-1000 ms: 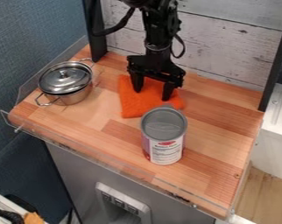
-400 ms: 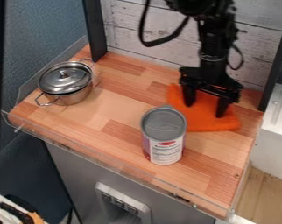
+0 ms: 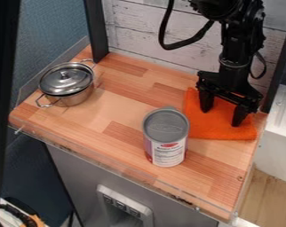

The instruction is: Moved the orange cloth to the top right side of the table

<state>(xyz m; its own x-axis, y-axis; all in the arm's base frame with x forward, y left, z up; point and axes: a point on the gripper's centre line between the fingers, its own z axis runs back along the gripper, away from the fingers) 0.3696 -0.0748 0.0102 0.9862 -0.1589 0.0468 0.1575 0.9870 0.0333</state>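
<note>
My gripper hangs over the right rear part of the wooden table, its two fingers spread wide and pointing down onto the orange cloth. The cloth lies fairly flat by the table's right edge, behind and to the right of the can. Parts of it lie hidden beneath the gripper. Whether the fingertips press on the cloth or just hover over it, I cannot tell.
A can with a grey lid stands upright near the middle front, close to the cloth's left side. The lidded metal pot sits at the left. A whitewashed plank wall rises behind, with dark posts at both sides.
Gripper and cloth have shifted together to the right and slightly toward the front, from the rear middle to the right edge. The can and pot have stayed put.
</note>
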